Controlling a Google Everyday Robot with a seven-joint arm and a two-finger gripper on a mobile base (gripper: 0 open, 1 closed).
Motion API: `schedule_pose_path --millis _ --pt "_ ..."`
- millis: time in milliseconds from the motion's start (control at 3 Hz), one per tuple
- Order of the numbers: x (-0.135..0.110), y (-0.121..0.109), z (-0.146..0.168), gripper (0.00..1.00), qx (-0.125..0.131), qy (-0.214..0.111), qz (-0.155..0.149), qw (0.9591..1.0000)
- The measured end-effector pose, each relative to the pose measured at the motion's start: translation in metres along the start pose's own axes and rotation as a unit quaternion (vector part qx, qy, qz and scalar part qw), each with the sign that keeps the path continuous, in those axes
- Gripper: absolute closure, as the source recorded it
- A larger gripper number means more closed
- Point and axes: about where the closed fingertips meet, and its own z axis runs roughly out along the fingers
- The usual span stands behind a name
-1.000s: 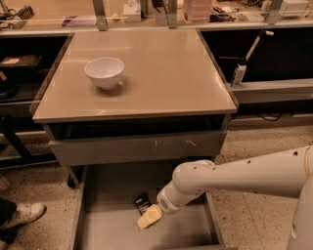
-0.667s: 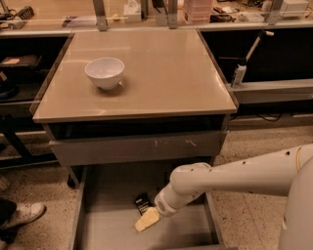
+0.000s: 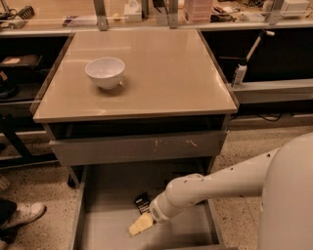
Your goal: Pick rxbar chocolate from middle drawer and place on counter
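Observation:
The middle drawer [image 3: 112,188] is pulled out below the cabinet, grey with a flat floor. The rxbar chocolate [image 3: 142,202], a small black bar with white lettering, lies on the drawer floor near its middle. My gripper [image 3: 138,225] with pale yellow fingers reaches down into the drawer, just in front of and below the bar, close to it. The white arm comes in from the lower right. The beige counter [image 3: 166,73] is above, with a white bowl [image 3: 105,72] on its left part.
A grey drawer with a scratched front [image 3: 137,146] sits closed-in above the open one. A cluttered wooden bench with metal posts [image 3: 102,12] runs along the back. A person's shoe [image 3: 22,215] is on the floor at the left.
The gripper and arm have shifted slightly left inside the drawer, staying beside the bar. The bar has not moved.

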Motion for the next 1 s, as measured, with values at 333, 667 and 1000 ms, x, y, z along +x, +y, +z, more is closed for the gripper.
schedule_pose_path --millis 333,667,1000 --pt "-0.011 -0.006 0.005 0.0 0.006 -0.018 -0.005 0.9998" --pt "-0.018 -0.013 0.018 0.0 0.007 -0.021 -0.008 0.9997" --pt "-0.027 -0.028 0.039 0.0 0.007 -0.011 -0.01 0.9999"
